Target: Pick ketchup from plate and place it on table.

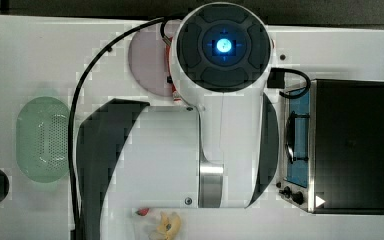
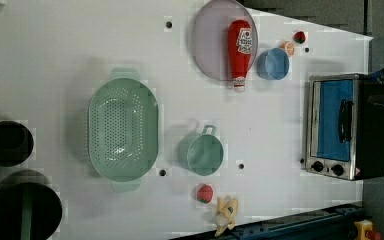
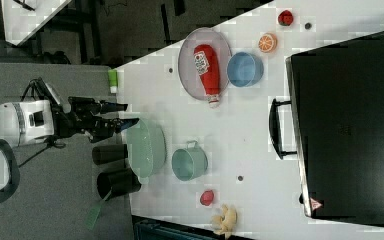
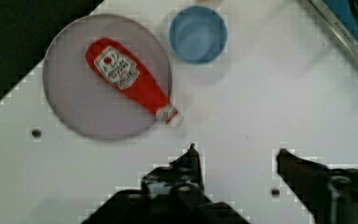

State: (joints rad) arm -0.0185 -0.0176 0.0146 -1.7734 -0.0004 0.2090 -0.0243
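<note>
Pincer [image 4: 237,150], wrist view: two dark fingers spread apart with nothing between them, above bare white table [image 4: 261,102]. Ketchup [image 4: 130,79] lies on its side across the plate [image 4: 74,112], white cap poking over the rim toward the pincer; blue bowl [image 4: 198,33] just beside the plate.

Top view: white arm base [image 1: 222,100] fills the centre. Plate [image 1: 147,65] partly hidden at 11 o'clock of it; a sliver of ketchup [image 1: 172,92] at the plate's edge. Green colander [image 1: 42,137] at 9 o'clock, toaster oven [image 1: 337,145] at 3 o'clock.

Left view: ketchup [image 2: 241,52] on the right part of the plate [image 2: 210,40], cap overhanging at 6 o'clock. Blue bowl [image 2: 273,63] just beside at 3 o'clock. Colander [image 2: 123,129] and green cup [image 2: 201,152] lower, well apart.

Right view: pincer [image 3: 122,114] unclenched, well apart from the plate [image 3: 190,60], at its 8 o'clock. Ketchup [image 3: 207,67] on the plate, cap over the lower rim
</note>
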